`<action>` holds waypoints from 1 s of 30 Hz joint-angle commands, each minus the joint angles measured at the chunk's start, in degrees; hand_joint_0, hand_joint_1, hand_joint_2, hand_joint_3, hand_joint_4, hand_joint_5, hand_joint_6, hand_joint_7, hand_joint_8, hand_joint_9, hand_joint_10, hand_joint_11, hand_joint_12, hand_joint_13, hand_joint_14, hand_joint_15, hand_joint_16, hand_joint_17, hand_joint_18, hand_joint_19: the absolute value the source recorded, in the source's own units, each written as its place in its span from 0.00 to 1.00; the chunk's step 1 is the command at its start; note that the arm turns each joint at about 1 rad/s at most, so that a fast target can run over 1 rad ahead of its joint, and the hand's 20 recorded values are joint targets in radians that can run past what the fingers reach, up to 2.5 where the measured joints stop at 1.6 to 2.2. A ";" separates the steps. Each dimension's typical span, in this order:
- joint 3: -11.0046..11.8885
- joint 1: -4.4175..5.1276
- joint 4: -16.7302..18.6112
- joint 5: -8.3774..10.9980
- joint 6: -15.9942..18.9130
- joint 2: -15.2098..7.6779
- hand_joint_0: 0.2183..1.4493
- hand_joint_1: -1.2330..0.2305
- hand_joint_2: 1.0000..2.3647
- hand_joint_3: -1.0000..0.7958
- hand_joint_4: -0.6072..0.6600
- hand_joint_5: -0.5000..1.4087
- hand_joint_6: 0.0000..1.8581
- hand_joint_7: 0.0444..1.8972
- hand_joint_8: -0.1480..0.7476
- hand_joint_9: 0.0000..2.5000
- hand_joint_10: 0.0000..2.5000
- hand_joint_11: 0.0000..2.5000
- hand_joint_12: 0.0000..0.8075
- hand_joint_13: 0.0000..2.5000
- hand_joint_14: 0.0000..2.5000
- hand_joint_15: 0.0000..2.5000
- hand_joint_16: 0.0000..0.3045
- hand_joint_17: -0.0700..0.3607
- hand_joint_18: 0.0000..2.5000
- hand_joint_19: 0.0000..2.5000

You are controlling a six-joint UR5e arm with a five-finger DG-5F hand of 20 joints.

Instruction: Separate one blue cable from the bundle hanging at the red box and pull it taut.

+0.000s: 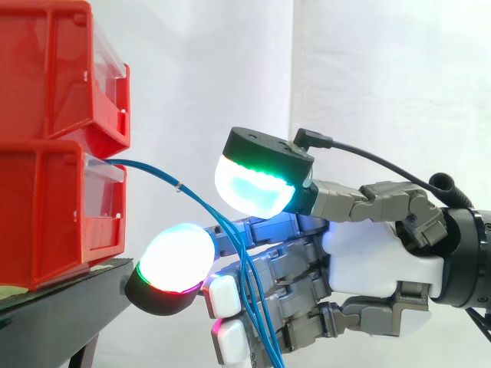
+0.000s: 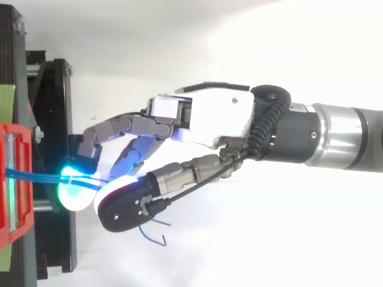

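The blue cables (image 1: 196,198) leave the front of the red bins (image 1: 46,77) at the seam between the upper and lower bin. They arc down to the right as a loose bundle and hang slack in front of the hand (image 1: 368,253). They pass through the gap between the thumb's green-lit pad (image 1: 257,184) above and a white-glowing fingertip (image 1: 175,261) below. The hand is open, its pads well apart and pinching nothing. The bins stand on a black counter (image 1: 69,295) before a white curtain (image 1: 368,77).
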 commanded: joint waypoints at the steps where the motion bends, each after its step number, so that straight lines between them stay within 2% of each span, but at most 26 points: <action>1: 0.02 -0.11 0.00 -0.72 0.00 0.00 0.36 0.50 0.01 0.34 0.70 0.19 0.27 0.50 0.54 0.40 0.01 0.22 0.51 0.39 0.01 0.20 0.14 0.39 0.30 0.15; 5: 0.02 -0.19 -0.35 -1.33 -0.18 1.58 0.36 0.48 0.01 0.36 0.71 0.19 0.27 0.50 0.54 0.40 0.01 0.22 0.52 0.39 0.01 0.20 0.14 0.39 0.30 0.16; 10: -0.07 -0.28 -3.52 -1.24 -0.70 3.08 0.38 0.43 0.01 0.38 0.70 0.19 0.27 0.50 0.53 0.40 0.01 0.24 0.52 0.39 0.01 0.20 0.14 0.38 0.30 0.15; 18: 0.28 -0.28 -4.48 -0.98 -0.79 3.08 0.39 0.41 0.01 0.40 0.70 0.19 0.27 0.51 0.53 0.42 0.01 0.27 0.51 0.41 0.01 0.23 0.14 0.38 0.31 0.16; 25: 0.37 -0.28 -4.39 -0.98 -1.06 3.08 0.38 0.47 0.01 0.37 0.70 0.19 0.27 0.52 0.54 0.43 0.01 0.27 0.51 0.42 0.01 0.24 0.14 0.38 0.31 0.16; 26: 0.37 -0.28 -4.39 -0.98 -1.06 3.08 0.39 0.50 0.01 0.37 0.70 0.20 0.27 0.52 0.54 0.44 0.01 0.27 0.52 0.43 0.01 0.23 0.14 0.38 0.31 0.17; 30: 0.37 -0.28 -4.39 -0.80 -1.06 3.08 0.39 0.51 0.02 0.43 0.67 0.20 0.27 0.52 0.54 0.45 0.01 0.27 0.52 0.43 0.01 0.24 0.14 0.38 0.32 0.18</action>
